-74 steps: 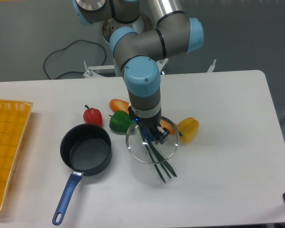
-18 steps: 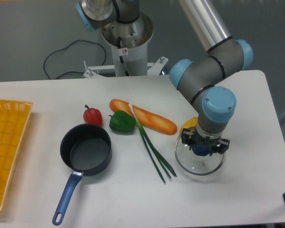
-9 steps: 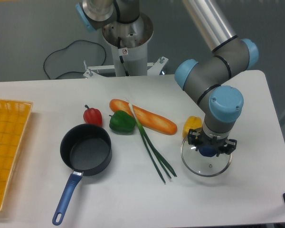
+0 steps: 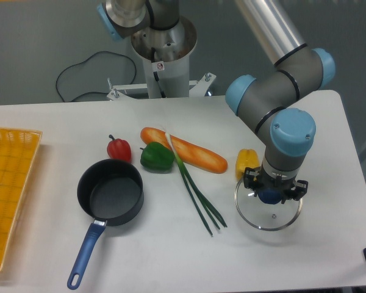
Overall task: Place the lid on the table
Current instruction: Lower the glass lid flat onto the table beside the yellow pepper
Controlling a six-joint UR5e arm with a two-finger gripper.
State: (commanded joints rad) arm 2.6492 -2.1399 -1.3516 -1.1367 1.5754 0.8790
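Note:
The round clear glass lid (image 4: 269, 215) with a thin metal rim hangs level just above the white table (image 4: 329, 140), right of centre near the front. My gripper (image 4: 270, 194) points straight down and is shut on the lid's small blue knob. The knob is partly hidden between the fingers. The dark saucepan (image 4: 110, 194) with a blue handle stands uncovered at the left of centre, well away from the lid.
A yellow pepper (image 4: 246, 162) lies just behind the lid. Green onions (image 4: 198, 195), a baguette (image 4: 186, 151), a green pepper (image 4: 157, 157) and a red pepper (image 4: 118, 148) lie mid-table. A yellow mesh tray (image 4: 9, 183) stands at the left edge.
My gripper has carried the lid from over the green onions to the right, past the yellow pepper, and slightly lower toward the tabletop. The yellow pepper has turned and shifted slightly right; the other things have not moved.

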